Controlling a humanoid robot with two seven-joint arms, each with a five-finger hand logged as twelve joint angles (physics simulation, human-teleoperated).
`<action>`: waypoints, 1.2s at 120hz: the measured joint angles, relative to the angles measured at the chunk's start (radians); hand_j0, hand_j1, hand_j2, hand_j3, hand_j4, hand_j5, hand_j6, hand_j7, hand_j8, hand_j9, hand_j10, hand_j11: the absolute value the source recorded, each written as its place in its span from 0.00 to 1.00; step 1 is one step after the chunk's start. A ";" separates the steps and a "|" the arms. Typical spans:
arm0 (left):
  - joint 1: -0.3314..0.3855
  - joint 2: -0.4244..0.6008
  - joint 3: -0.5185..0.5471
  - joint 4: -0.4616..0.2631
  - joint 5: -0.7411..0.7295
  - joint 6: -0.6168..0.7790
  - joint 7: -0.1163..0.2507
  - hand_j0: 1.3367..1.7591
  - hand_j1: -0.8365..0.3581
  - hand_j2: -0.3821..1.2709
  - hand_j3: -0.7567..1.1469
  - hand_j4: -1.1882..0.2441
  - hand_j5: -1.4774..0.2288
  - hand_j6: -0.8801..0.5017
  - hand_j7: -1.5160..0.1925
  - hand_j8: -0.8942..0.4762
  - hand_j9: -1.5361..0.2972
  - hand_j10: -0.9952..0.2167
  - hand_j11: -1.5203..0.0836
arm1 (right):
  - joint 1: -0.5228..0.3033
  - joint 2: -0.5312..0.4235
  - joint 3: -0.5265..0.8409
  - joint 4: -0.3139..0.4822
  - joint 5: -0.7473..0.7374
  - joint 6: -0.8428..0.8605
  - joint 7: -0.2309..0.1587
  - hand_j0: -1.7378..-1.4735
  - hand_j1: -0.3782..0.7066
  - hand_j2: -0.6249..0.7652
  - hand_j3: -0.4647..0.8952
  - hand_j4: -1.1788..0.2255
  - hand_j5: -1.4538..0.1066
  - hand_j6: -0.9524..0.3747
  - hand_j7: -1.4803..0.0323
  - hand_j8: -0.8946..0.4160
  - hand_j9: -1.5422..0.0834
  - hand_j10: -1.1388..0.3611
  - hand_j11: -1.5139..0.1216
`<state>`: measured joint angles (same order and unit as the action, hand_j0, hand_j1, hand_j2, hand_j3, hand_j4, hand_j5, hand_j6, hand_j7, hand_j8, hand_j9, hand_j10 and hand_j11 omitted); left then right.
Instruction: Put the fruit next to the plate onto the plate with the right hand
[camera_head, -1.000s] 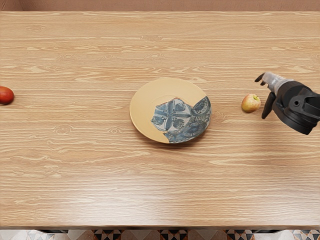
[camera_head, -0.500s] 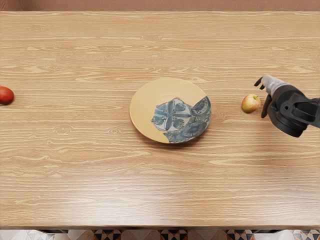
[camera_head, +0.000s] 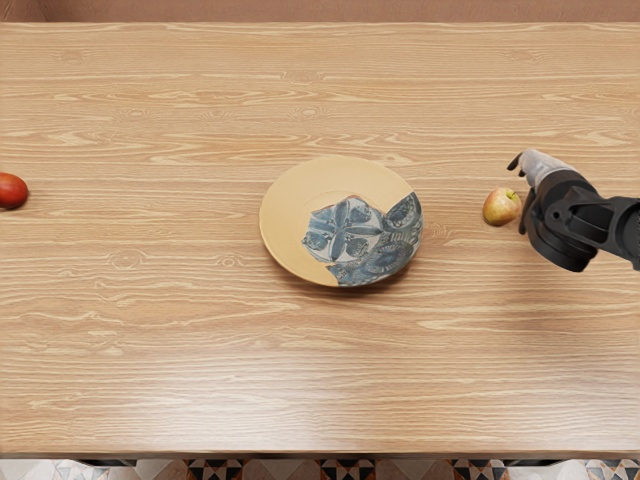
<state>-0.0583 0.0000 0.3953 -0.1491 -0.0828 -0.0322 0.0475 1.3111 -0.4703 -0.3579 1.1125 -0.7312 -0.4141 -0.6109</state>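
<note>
Fingers (camera_head: 518, 161) of right hand (camera_head: 538, 180) spread, gripping nothing, just right of apple (camera_head: 501, 206) on tabletop (camera_head: 200, 350). Apple lies apart from plate (camera_head: 298, 198), to its right. Red fruit (camera_head: 10, 190) at left edge.

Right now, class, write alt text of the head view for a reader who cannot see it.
The open right robot hand is just to the right of a yellow-red apple on a wooden table. A tan plate with a blue pattern lies at the centre, and a red fruit at the far left edge.

Home dining spot: wooden table (camera_head: 150, 350), patterned floor tiles (camera_head: 220, 468), plate (camera_head: 300, 200).
</note>
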 joint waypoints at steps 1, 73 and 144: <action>0.000 0.000 0.000 0.000 0.000 0.000 0.000 0.76 0.76 0.26 0.40 0.67 0.69 0.47 0.71 0.48 0.67 0.63 0.76 | 0.000 0.001 0.000 -0.001 0.000 0.000 0.000 0.30 0.32 0.41 0.34 0.65 0.71 0.51 0.75 0.47 0.73 0.58 0.71; 0.002 0.000 -0.004 0.000 0.000 0.000 0.000 0.76 0.76 0.26 0.40 0.67 0.69 0.47 0.71 0.48 0.67 0.63 0.76 | -0.010 0.058 0.000 -0.033 0.000 0.000 0.000 0.30 0.34 0.41 0.34 0.64 0.70 0.50 0.74 0.47 0.72 0.57 0.70; -0.001 0.000 -0.003 0.000 0.000 0.000 0.000 0.76 0.76 0.26 0.40 0.67 0.69 0.47 0.71 0.48 0.67 0.63 0.76 | -0.020 0.071 -0.004 -0.038 0.001 -0.020 0.000 0.30 0.36 0.41 0.34 0.63 0.68 0.49 0.72 0.45 0.71 0.56 0.69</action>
<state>-0.0596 0.0000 0.3924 -0.1488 -0.0828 -0.0322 0.0475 1.2915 -0.3997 -0.3623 1.0743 -0.7305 -0.4337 -0.6109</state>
